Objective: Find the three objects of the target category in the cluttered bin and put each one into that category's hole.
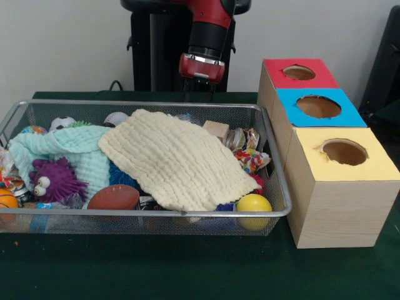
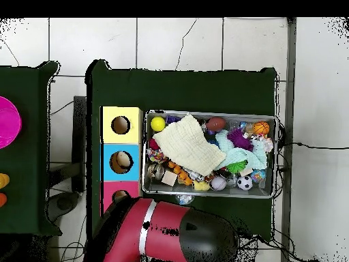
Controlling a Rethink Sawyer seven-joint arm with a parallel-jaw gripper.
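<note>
A wire mesh bin (image 1: 278, 181) holds a heap of toys. A cream cloth (image 1: 178, 159) and a mint cloth (image 1: 75, 147) cover much of it. Around them show a purple spiky toy (image 1: 55, 179), a brown football (image 1: 114, 197), a yellow ball (image 1: 254, 204), an orange basketball (image 1: 6, 199), a wooden block (image 1: 216, 130) and bright wrappers (image 1: 250, 156). Right of the bin stand three boxes with round holes: red (image 1: 300, 73), blue (image 1: 319, 106) and yellow (image 1: 344, 152). My gripper (image 1: 200, 84) hangs behind the bin's far rim, above the table, holding nothing that I can see.
From overhead the arm (image 2: 170, 235) lies across the table's edge below the bin (image 2: 276, 157). A soccer ball (image 2: 244, 182) and a pale ball (image 2: 218, 183) sit near that rim. A pink round object (image 2: 7, 123) lies on a separate table at the left.
</note>
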